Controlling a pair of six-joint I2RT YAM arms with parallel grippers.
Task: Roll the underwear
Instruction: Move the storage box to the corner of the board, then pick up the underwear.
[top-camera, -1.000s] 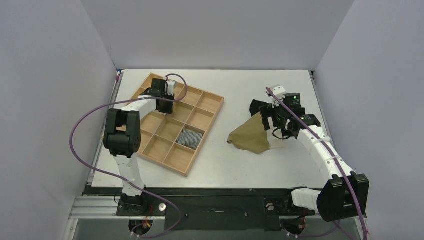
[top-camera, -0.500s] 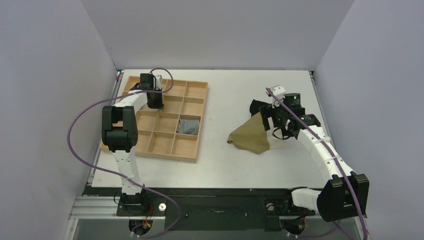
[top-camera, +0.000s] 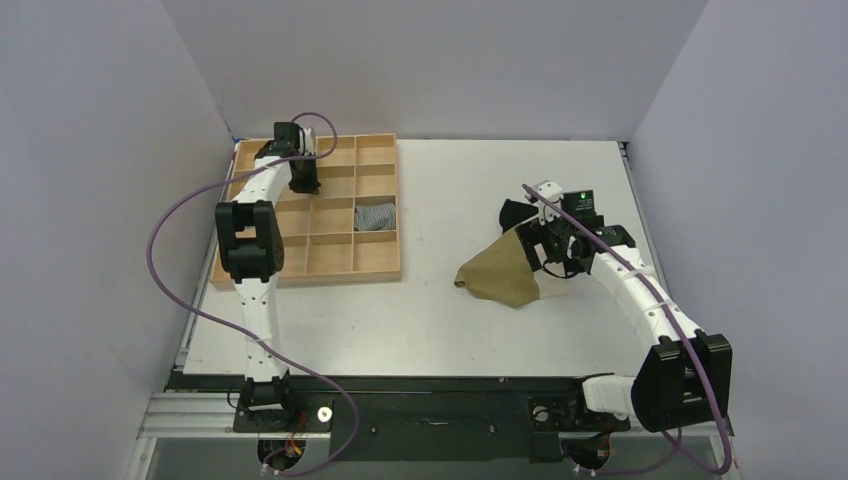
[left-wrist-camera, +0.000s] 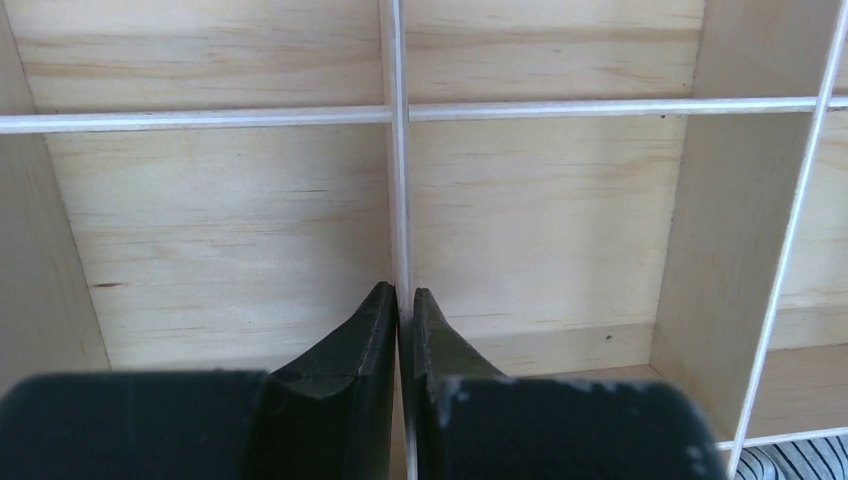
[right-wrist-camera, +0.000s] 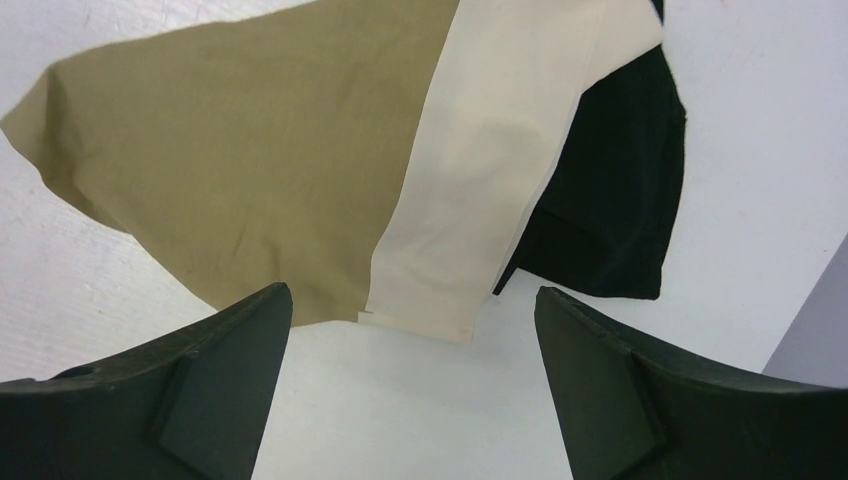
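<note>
Desk (top-camera: 440, 330), near to far.

- Underwear (top-camera: 497, 272): lies spread on the desk at about 4 o'clock from desk centre. It is olive-khaki, with a cream panel (right-wrist-camera: 490, 180) along its 3 o'clock side.
- Right gripper (right-wrist-camera: 410, 305): hovers over the panel's hem. Its jaws are spread fully wide, one either side of the hem, holding nothing.
- Black garment (top-camera: 513, 211): at 1 o'clock from the underwear, touching it, with one edge tucked under the cream panel.
- Wooden tray (top-camera: 310, 278): at 9 to 10 o'clock from desk centre, square to the desk edges.
- Striped cloth roll (top-camera: 375, 215): sits in a mid-row compartment of the tray's 3 o'clock column.
- Left gripper (left-wrist-camera: 403, 295): at the tray's 12 o'clock end. Its jaws are pinched shut on a thin divider wall (left-wrist-camera: 398, 200), one finger in each neighbouring compartment.
</note>
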